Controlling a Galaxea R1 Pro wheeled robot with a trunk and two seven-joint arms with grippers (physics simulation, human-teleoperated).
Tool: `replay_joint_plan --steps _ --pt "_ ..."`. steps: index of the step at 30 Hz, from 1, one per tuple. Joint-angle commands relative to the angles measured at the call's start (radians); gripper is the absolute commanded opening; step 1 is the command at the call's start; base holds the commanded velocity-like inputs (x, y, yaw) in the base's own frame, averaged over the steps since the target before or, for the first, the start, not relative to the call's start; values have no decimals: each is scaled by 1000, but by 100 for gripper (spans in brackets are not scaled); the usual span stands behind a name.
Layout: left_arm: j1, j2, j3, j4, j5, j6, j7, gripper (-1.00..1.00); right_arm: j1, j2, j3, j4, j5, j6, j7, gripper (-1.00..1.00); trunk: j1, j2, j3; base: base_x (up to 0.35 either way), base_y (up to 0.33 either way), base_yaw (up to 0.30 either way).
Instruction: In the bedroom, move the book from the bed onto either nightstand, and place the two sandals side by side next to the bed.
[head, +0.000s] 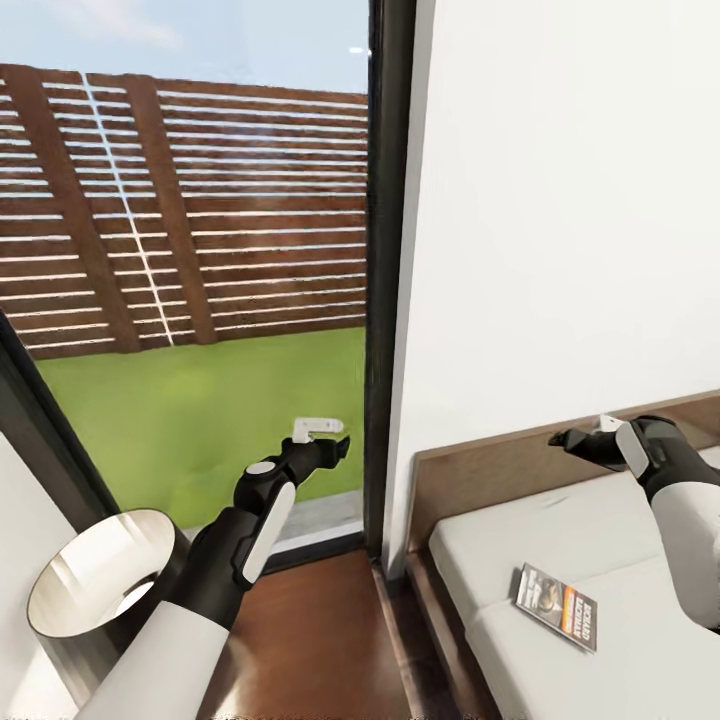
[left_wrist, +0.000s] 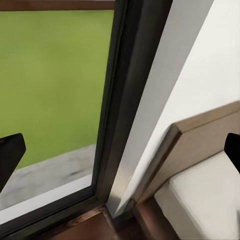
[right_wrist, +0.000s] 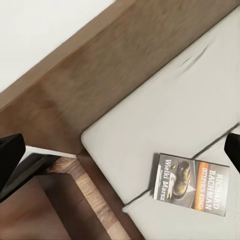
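Both grippers hang in the air in the head view. Left gripper sits at about 7 o'clock from the middle of the picture, in front of the window with its brown slats and green lawn; its fingers stand apart with nothing between them. Right gripper is at about 4 o'clock, above the headboard of the bed; from here I cannot tell how its fingers stand. The book lies flat on the mattress at about 5 o'clock, well apart from both grippers. A lamp shade stands at 8 o'clock.

From the left wrist, two dark fingertips are spread wide, with the dark window frame, white wall and a corner of the bed between them.

From the right wrist, the fingertips are likewise spread wide and hold nothing. The book, lettered "RICHARD BACHMAN", lies on the pale mattress across a seam, near the bed's edge by the wood floor.
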Motion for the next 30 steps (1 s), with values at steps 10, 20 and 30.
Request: replay_joint_plan --steps 10,20,30 --pt "-1 0 -2 -1 10 4 9 100 0 0 -7 -1 -4 4 -1 100 -3 5 -15 0 0 -1" --pt "-1 0 -2 -1 10 4 9 100 0 -3 -12 -1 -5 4 -1 100 -3 5 -31 0 0 0" --pt "-1 0 -2 -1 9 4 9 100 0 -4 -36 -1 -5 4 0 100 -3 5 -47 0 0 0"
